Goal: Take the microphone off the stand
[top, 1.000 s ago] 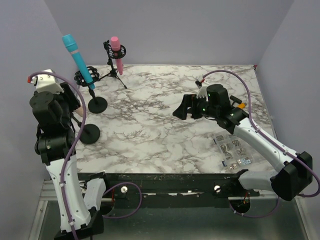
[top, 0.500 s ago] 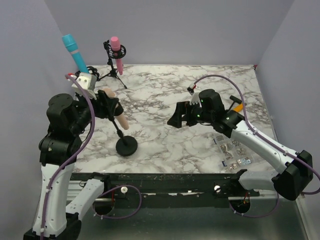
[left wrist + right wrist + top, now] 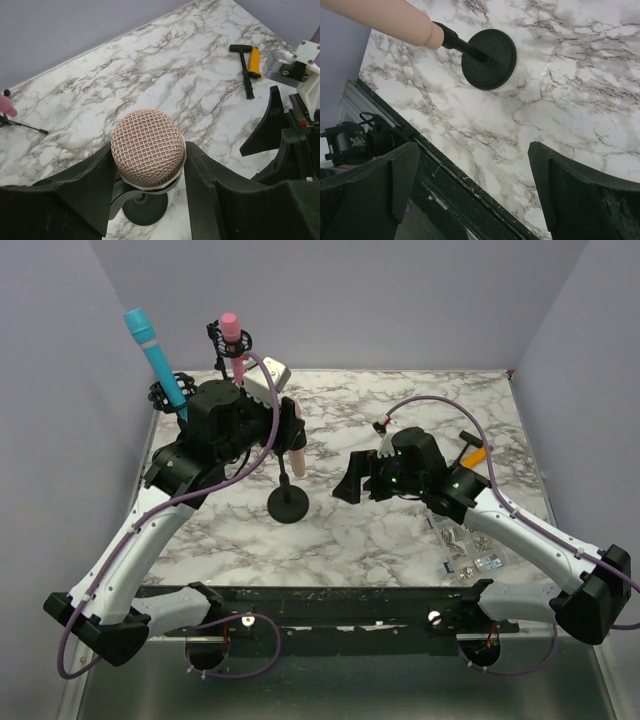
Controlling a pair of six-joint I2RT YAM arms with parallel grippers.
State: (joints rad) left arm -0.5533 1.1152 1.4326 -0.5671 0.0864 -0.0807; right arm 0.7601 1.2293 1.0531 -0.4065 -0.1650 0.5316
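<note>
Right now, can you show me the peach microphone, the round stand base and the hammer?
peach microphone [image 3: 147, 145]: left wrist view, on its mesh head.
stand base [image 3: 488, 59]: right wrist view, on top of the black disc.
hammer [image 3: 255, 62]: left wrist view, on its orange grip.

Peach microphone [image 3: 148, 148] — black stand [image 3: 289, 507], grey-veined marble table [image 3: 350, 410].
</note>
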